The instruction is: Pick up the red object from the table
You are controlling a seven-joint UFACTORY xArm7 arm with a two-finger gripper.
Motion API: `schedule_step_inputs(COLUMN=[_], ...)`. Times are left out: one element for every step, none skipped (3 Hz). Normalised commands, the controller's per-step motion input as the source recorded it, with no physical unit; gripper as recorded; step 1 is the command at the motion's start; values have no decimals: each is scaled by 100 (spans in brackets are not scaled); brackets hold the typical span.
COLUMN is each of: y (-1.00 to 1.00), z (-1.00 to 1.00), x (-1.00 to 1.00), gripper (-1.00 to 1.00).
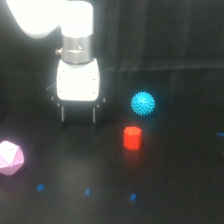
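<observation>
The red object is a small bright red stubby cylinder with faceted sides, standing upright on the black table right of centre. My gripper hangs from the white arm at upper left, its two thin dark fingers pointing down and spread apart with nothing between them. It is to the exterior view's left of the red object and a little farther back, clearly apart from it.
A cyan-blue spiky ball sits just behind and right of the red object. A pale pink faceted polyhedron lies at the left edge. Small blue marks dot the table's front.
</observation>
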Motion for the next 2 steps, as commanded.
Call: schedule_step_inputs(y=[-44,22], z=[-32,-58], x=[100,-51], gripper=[-17,-7])
